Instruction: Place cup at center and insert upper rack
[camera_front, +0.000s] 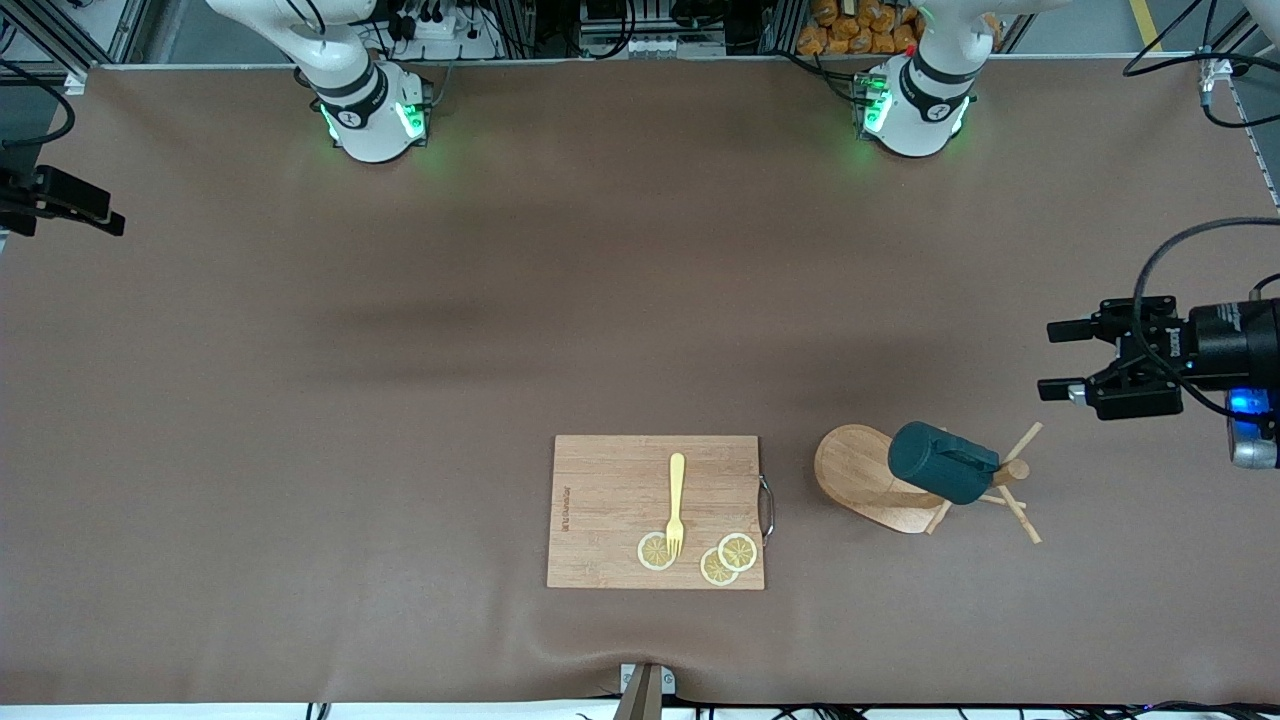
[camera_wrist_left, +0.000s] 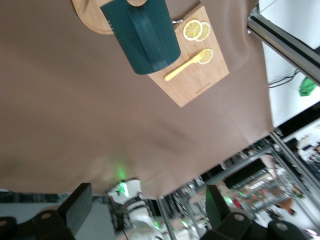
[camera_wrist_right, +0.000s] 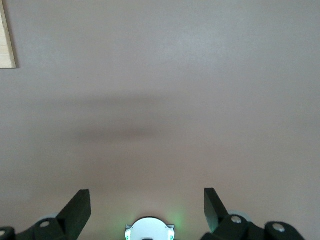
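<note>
While both my arms hang up in the air, neither holds anything. My left gripper (camera_front: 1050, 360) is spread wide over the table (camera_front: 300, 400) at the left arm's end, near the upper rack (camera_front: 880, 480). Rack stands toward that end, the cup (camera_front: 942, 462) hung on it, mouth tipped sideways. Beside it, toward the right arm's end: cutting board (camera_front: 610, 490) with a yellow fork (camera_front: 676, 500) and lemon slices (camera_front: 728, 558). My right gripper (camera_wrist_right: 147, 207) is spread wide over bare table.

Teal cup (camera_front: 942, 462) hung on pegged wooden rack (camera_front: 868, 478), beside cutting board (camera_front: 620, 480).
</note>
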